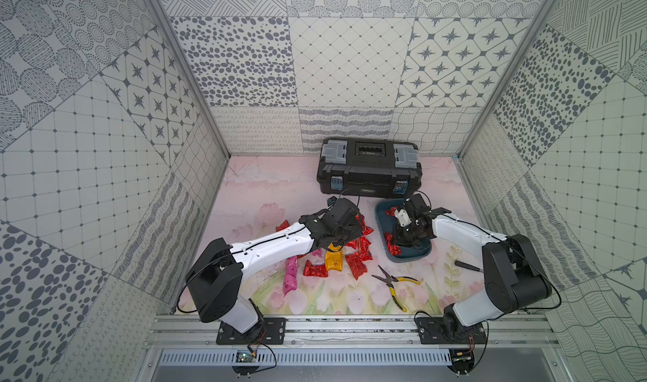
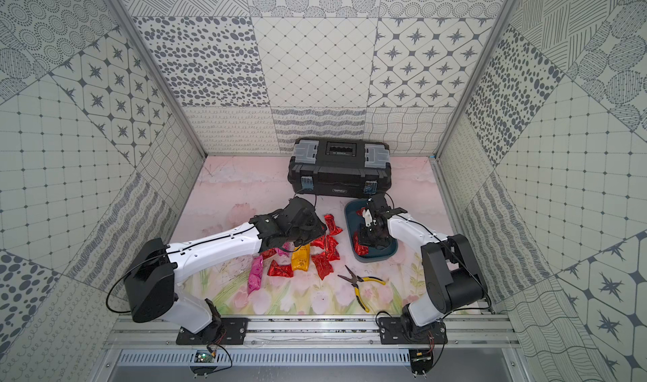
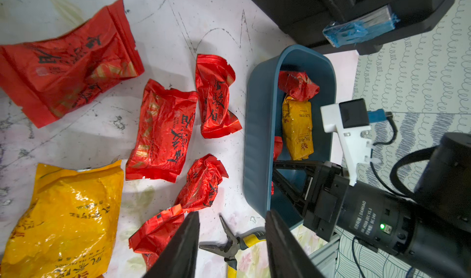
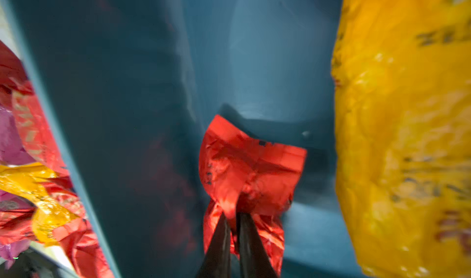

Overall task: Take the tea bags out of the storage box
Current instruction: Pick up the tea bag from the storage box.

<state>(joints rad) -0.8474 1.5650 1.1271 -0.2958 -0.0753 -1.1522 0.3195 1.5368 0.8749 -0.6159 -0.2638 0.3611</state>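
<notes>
The teal storage box [image 1: 380,222] sits at the right of the mat, in front of the toolbox. My right gripper [image 4: 232,216] is down inside the storage box [image 4: 127,111], shut on the crumpled end of a red tea bag [image 4: 249,167]. A yellow tea bag [image 3: 297,129] and another red one [image 3: 297,85] lie in the box too. Left of the box, several red tea bags [image 1: 357,263], a yellow one [image 1: 332,261] and a pink one [image 1: 291,273] lie loose on the mat. My left gripper [image 3: 232,214] hovers over that pile, open and holding nothing.
A black toolbox [image 1: 369,168] with grey latches stands closed at the back, right behind the storage box. Yellow-handled pliers [image 1: 395,284] lie in front of the box. A dark slim tool [image 1: 467,265] lies near the right arm. Patterned walls enclose the mat.
</notes>
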